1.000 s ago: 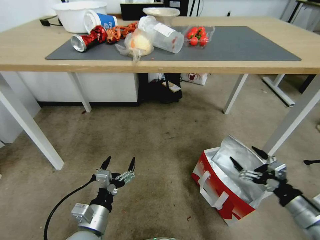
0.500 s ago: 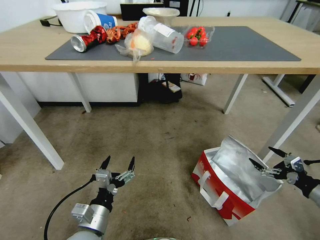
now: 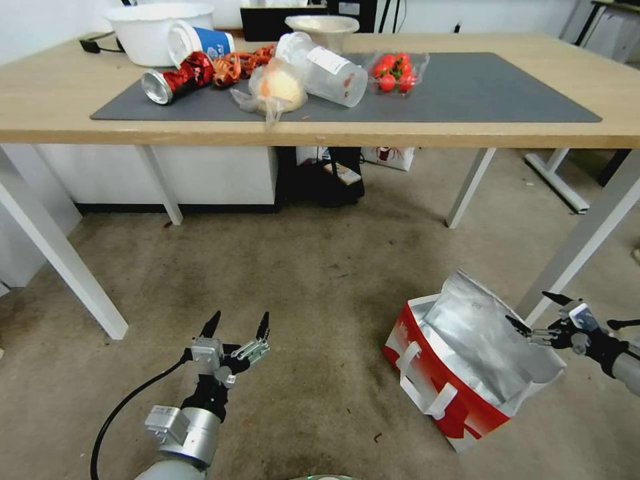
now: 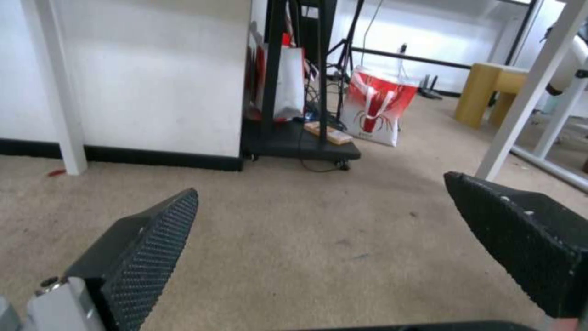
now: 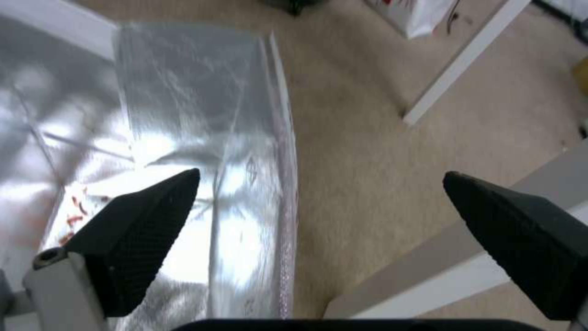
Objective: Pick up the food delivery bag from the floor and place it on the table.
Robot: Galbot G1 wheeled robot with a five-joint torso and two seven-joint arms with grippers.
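- Head view: food delivery bag (image 3: 460,380) sits on the carpet floor (image 3: 320,280), open, silver foil lining standing up, white handles hanging down its red side. It lies next to a white leg of the table (image 3: 47,87), not on the top.
- Table top carries a dark grey mat (image 3: 493,87), a white bowl (image 3: 157,27), a tipped red can (image 3: 175,78), a clear plastic bag with orange food (image 3: 277,87), a clear lidded container (image 3: 327,67) and a tray of cherry tomatoes (image 3: 395,71). The mat's right half looks free for the bag.
- Right gripper (image 3: 537,313) hovers at the bag's far upper edge, fingers apart, holding nothing.
- Left gripper (image 3: 237,327) hangs low over bare carpet, well apart from the bag, fingers apart, idle.
- Left wrist view: carpet between the two spread pads, a black cart (image 4: 300,147) and another red-and-white bag (image 4: 374,115) further off.
- Right wrist view: one pad (image 5: 138,225) over the foil lining, the other over carpet, so the foil edge lies between the open jaws, not clamped.
- Progress: nothing done yet. Grasp, lift, carry and set-down all remain; judged as the approach-to-grasp stage.
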